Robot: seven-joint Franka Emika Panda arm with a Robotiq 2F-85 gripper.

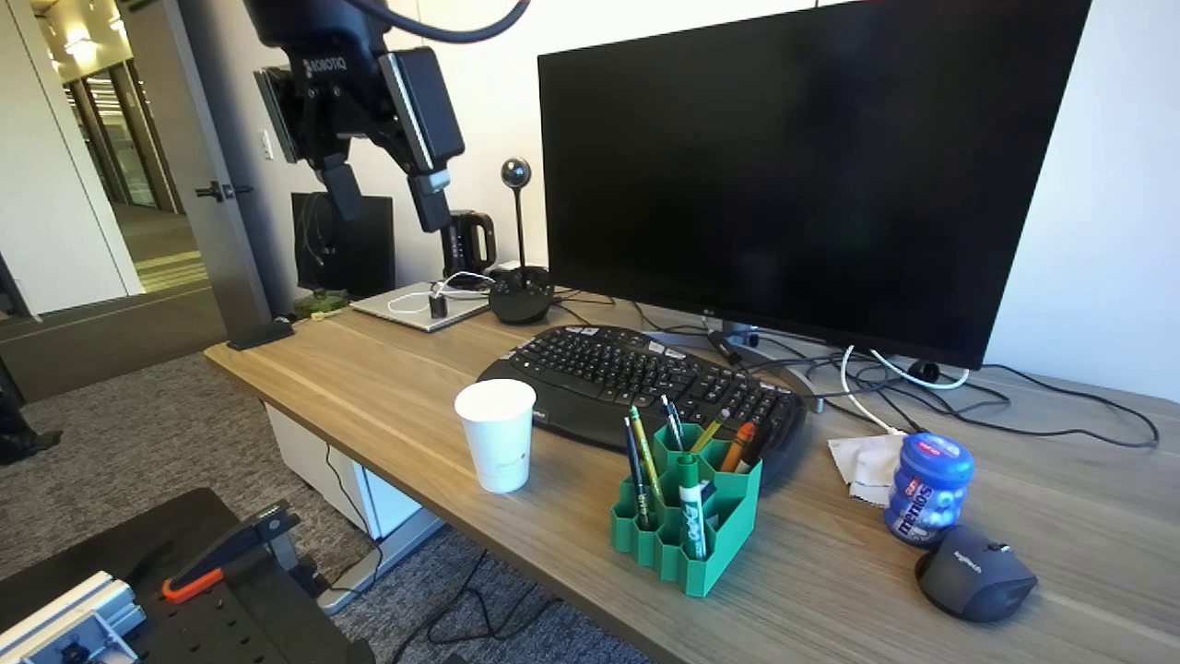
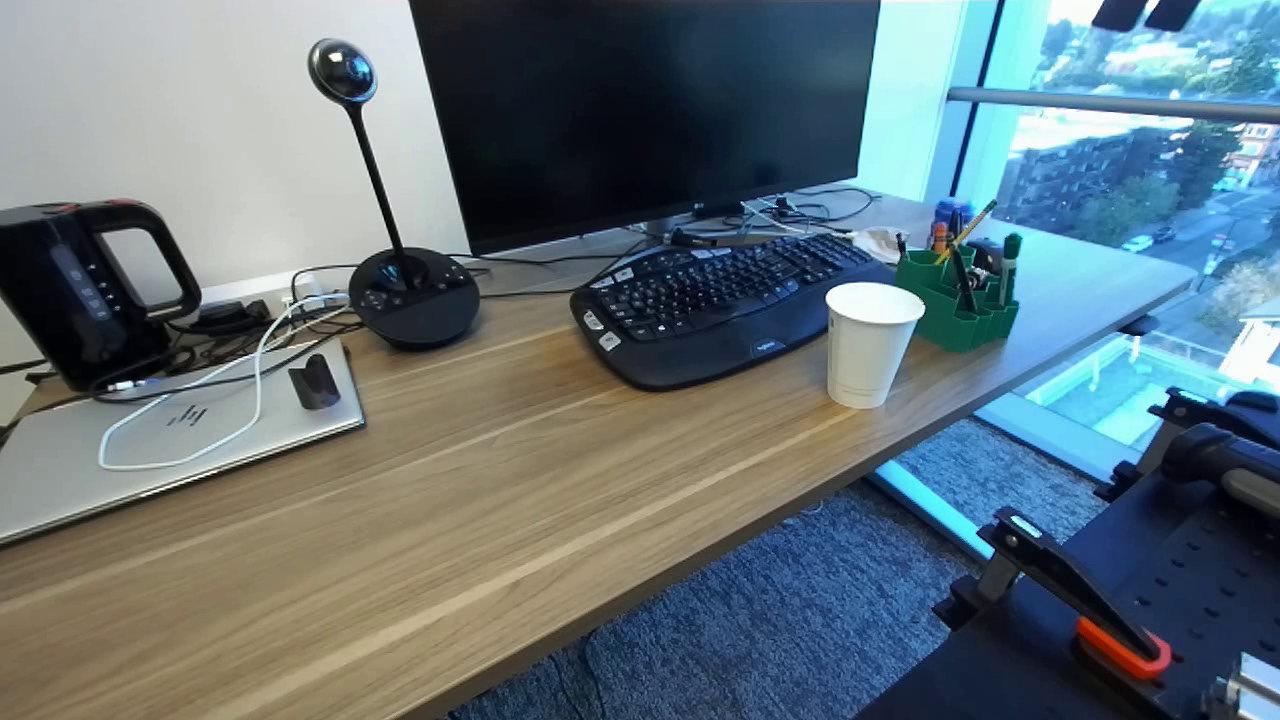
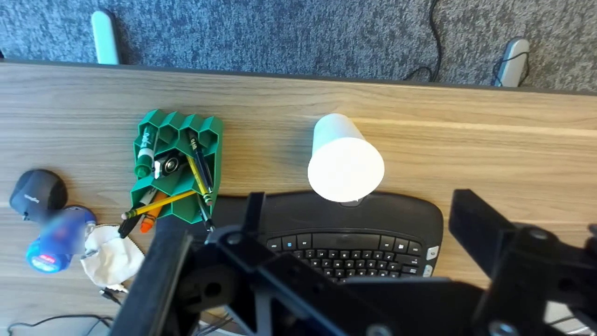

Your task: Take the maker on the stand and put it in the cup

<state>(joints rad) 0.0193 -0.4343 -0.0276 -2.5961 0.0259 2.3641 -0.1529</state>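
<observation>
The maker, a green-capped marker (image 1: 691, 507), leans upright in a front slot of the green stand (image 1: 733, 537), cap up. Both also show in an exterior view, the marker's cap (image 2: 1012, 246) rising above the stand (image 2: 942, 318). To one side of the stand, near the desk's front edge, is the white cup (image 1: 498, 443), upright; its inside is washed out in the wrist view. My gripper (image 1: 387, 201) hangs high above the desk, apart from everything. In the wrist view the gripper (image 3: 359, 198) is spread wide, nothing between its fingers, with cup (image 3: 346, 169) and marker (image 3: 147, 149) below.
Pencils, pens and an orange crayon crowd the stand's other slots. A black keyboard (image 1: 590, 397) lies behind cup and stand, before a large monitor (image 1: 784, 184). A blue Mentos bottle (image 1: 929, 489) and mouse (image 1: 977, 574) sit beyond the stand. A camera stand (image 2: 415, 300) rises beside a laptop (image 2: 200, 430).
</observation>
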